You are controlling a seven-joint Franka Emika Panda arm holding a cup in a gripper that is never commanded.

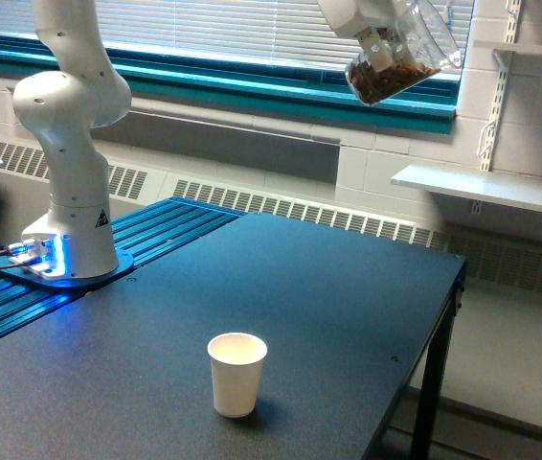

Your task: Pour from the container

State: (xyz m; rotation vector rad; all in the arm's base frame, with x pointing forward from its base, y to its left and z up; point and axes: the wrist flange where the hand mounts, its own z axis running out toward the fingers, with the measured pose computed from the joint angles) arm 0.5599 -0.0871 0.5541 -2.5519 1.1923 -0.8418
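Observation:
High at the top of the exterior view, my gripper (386, 40) is shut on the container (403, 59), a clear plastic cup. The cup is tilted with its base low toward the exterior view's left, and brown and tan bits sit heaped in that low end. Only part of the gripper's white body shows; its fingers are mostly hidden behind the cup. Far below, near the front of the dark table (348, 287), a small white paper cup (237, 373) stands upright and looks empty. The container hangs well above it and off to the exterior view's right.
The arm's white base (70, 192) stands at the table's left on a blue-lit mount. Blue ribbed panels (156, 230) lie beside it. The table's right edge (448, 316) drops to the floor. A white wall shelf (491, 187) sits at the right, windows with blinds behind.

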